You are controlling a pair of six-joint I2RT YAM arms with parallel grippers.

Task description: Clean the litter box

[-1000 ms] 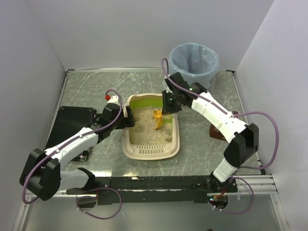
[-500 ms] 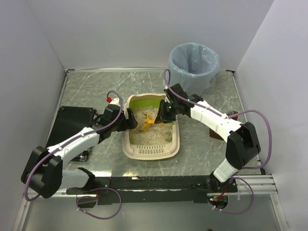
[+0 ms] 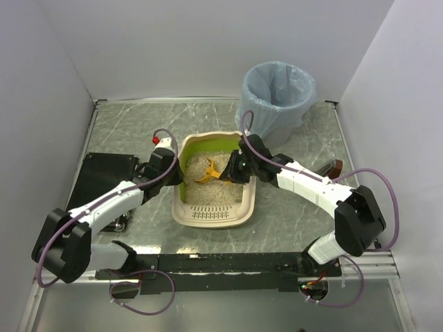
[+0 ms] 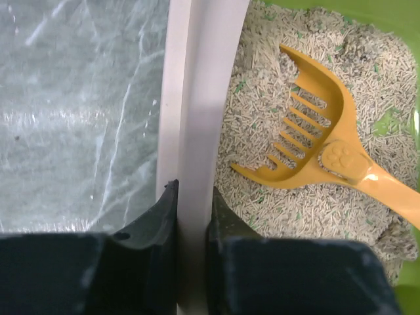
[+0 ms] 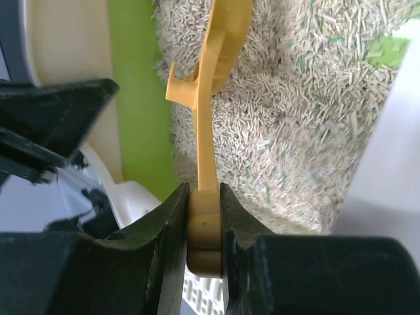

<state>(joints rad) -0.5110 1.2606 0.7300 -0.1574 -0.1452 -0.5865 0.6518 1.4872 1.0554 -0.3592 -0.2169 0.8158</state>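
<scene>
Two grips: L gripper [image 4: 193, 191] pinches litter box [image 4: 197, 92] rim, R gripper [image 5: 204, 191] pinches scoop [image 5: 211, 85] handle.

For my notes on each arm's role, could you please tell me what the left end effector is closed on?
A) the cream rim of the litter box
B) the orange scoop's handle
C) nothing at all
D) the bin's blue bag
A: the left wrist view shows the left end effector pinching the cream rim of the litter box from both sides, while the orange scoop is held by the right end effector.
</scene>
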